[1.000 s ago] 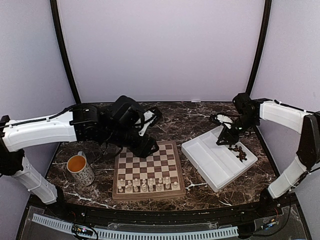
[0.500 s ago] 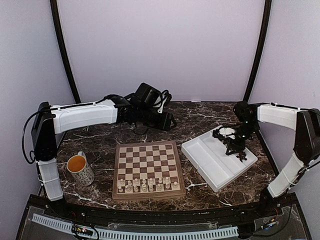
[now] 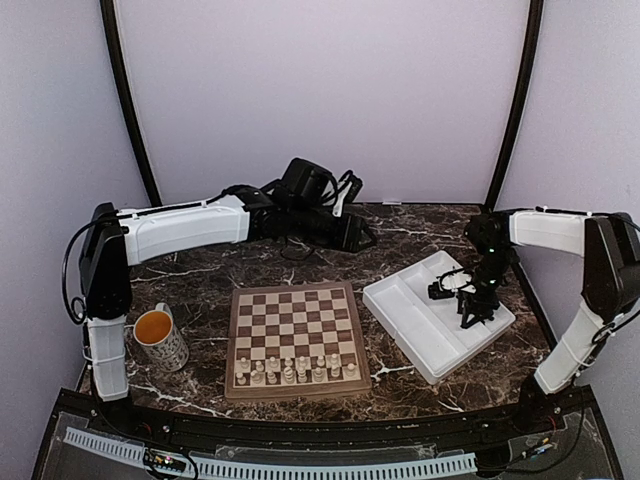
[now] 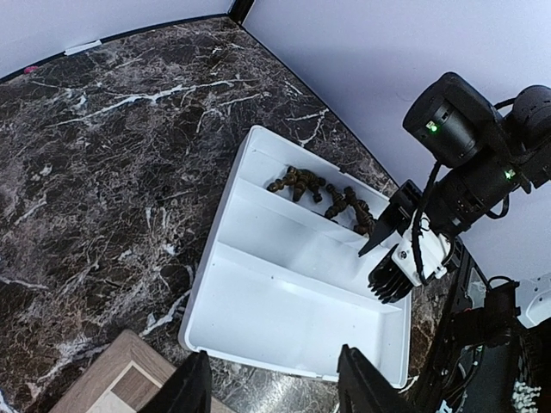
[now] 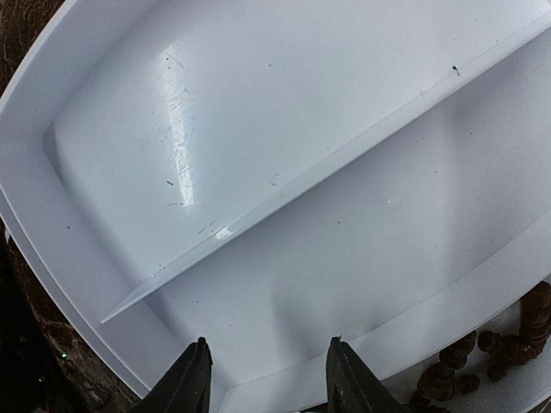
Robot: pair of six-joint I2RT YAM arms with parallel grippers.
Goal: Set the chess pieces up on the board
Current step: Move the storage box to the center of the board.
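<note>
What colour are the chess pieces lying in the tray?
Dark brown pieces, clearest in the left wrist view.

Left arm (image 3: 190,225) swung off board (image 3: 296,310); right fingers (image 5: 185,383) — into tray (image 3: 420,330).

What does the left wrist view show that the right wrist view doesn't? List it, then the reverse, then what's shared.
Left wrist only: a corner of the board, the white tray in full outline, and the right gripper seen from outside, hanging over that tray. Right wrist only: fine scratches on the tray floor, close up. Both: the tray, its dividers, and the dark chess pieces heaped in one end compartment.
</note>
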